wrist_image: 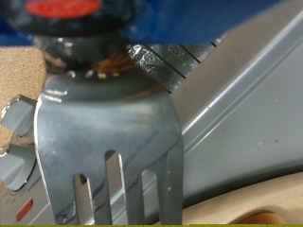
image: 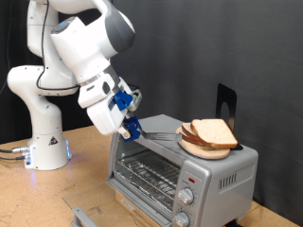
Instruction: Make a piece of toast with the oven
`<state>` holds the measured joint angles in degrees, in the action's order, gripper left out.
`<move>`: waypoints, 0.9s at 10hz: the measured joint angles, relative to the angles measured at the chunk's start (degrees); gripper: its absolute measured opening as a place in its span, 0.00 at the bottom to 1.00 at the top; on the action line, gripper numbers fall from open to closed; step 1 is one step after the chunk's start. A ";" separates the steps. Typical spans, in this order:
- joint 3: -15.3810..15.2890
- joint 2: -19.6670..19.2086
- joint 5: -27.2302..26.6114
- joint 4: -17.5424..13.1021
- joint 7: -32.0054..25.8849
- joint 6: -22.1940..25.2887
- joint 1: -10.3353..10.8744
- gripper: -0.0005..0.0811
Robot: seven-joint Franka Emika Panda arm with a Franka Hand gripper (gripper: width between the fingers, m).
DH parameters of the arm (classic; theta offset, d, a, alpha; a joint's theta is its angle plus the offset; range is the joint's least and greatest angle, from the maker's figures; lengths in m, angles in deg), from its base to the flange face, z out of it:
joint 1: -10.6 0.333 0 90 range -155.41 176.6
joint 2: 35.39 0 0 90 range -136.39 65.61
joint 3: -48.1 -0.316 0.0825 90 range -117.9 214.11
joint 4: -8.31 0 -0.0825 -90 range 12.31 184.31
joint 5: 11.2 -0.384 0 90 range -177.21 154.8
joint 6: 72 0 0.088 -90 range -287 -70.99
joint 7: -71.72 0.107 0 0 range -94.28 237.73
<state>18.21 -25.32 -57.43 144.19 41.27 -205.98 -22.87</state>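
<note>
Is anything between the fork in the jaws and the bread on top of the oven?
Nothing visible. The gripper holds a metal fork whose tines reach along the oven top to the slices of bread, stacked on a wooden plate.

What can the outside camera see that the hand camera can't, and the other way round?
Only the exterior view shows the whole robot arm and bread slices stacked on a round wooden plate on top of the oven. Only the wrist view shows the fork's prongs up close. Both show the gripper holding that fork over the oven top, near the bread.
</note>
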 joint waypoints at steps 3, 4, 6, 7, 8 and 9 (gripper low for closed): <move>-2.24 -1.60 1.58 -0.31 2.73 -3.00 0.03 0.45; -2.92 -2.09 1.65 -0.37 3.23 -4.12 0.05 0.45; -3.80 -3.13 1.80 -0.62 4.48 -5.61 0.05 0.45; -4.07 -3.59 2.00 -0.81 5.21 -6.14 0.06 0.45; -4.14 -4.12 2.22 -1.12 5.68 -6.41 0.05 0.45; -4.14 -4.50 2.27 -1.41 6.05 -6.61 0.05 0.45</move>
<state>14.07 -29.82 -55.15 142.78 47.32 -212.59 -22.82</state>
